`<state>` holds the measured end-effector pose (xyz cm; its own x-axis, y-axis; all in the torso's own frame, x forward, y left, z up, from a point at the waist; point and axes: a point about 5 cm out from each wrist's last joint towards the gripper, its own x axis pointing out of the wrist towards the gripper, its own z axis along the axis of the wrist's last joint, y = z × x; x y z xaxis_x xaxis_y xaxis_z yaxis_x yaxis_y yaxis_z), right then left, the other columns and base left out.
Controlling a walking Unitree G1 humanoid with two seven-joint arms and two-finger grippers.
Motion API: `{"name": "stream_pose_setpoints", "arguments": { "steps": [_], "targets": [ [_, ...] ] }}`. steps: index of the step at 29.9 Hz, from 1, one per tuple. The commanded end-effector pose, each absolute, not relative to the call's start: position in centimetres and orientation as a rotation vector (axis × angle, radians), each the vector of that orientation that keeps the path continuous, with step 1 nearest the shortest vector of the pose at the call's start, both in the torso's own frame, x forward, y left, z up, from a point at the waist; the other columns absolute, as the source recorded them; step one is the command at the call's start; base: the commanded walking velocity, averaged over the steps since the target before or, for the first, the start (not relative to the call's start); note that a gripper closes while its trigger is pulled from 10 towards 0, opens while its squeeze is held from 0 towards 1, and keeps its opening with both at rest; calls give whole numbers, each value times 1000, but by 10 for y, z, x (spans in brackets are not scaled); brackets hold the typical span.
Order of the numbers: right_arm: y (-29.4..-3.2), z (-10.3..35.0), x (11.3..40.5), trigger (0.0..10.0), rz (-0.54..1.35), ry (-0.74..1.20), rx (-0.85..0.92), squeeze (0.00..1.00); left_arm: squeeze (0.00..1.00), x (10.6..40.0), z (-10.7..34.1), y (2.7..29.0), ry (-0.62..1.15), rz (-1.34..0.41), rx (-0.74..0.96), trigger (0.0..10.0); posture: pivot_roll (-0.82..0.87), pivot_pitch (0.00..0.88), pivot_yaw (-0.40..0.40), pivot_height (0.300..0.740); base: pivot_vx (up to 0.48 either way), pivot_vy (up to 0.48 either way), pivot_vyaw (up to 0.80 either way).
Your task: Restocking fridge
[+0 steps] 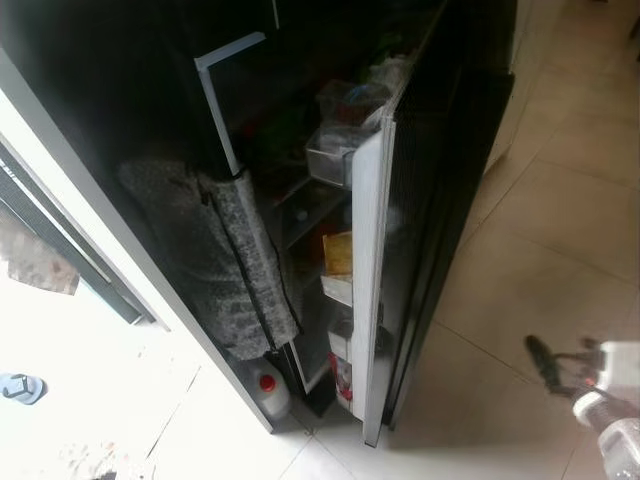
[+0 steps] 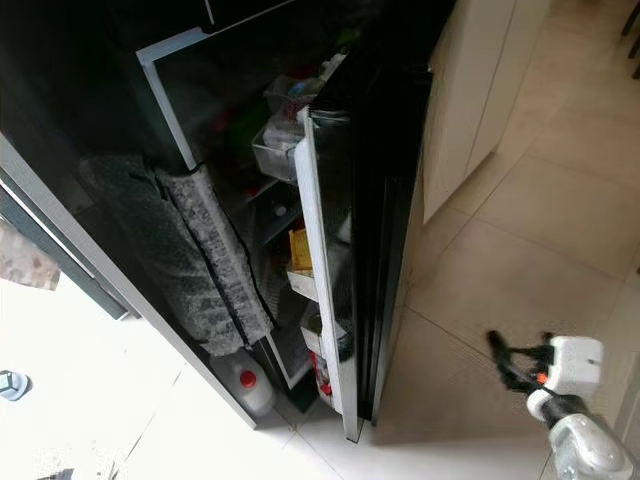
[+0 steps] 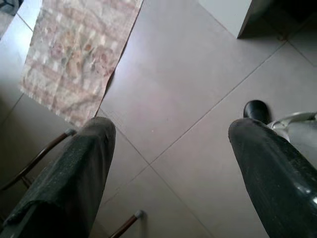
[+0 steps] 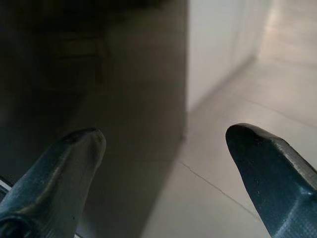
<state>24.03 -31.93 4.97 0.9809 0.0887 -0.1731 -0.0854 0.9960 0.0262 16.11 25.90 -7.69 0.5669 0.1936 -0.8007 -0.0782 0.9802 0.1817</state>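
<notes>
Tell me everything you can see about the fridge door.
The fridge door stands partly open, seen nearly edge-on. Its outer face is glossy black; its inner edge is white or pale grey. Racks on the inside hold goods: a clear bin up top, a yellow packet midway, and a red-marked carton low down. Its bottom corner hangs just above the beige tiled floor. Nothing grips it.
</notes>
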Motion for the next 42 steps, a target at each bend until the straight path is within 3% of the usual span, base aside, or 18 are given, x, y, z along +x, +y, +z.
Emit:
{"name": "stream_pose_setpoints", "arguments": {
  "steps": [1,4,13,23,31,42],
  "targets": [
    [-317,65,250,10000,140,122,18,0,0,154,-78,267,993,177,126,10000,-125,70,119,740,0,0,0],
    [-301,89,270,10000,258,31,43,0,0,159,-84,239,993,147,131,10000,-122,73,118,740,0,0,0],
    [-278,104,278,10000,452,11,79,0,0,165,-87,220,990,128,121,10000,-114,77,113,740,0,0,0],
    [-251,103,298,10000,512,61,47,0,0,158,-88,224,992,151,114,10000,-99,71,98,740,0,0,0],
    [-210,115,322,10000,609,20,51,0,0,152,-90,224,994,149,108,10000,-90,62,88,740,0,0,0],
    [-187,119,331,10000,672,1,63,0,0,152,-90,227,993,154,116,10000,-85,55,87,740,0,0,0]
  ]
}}
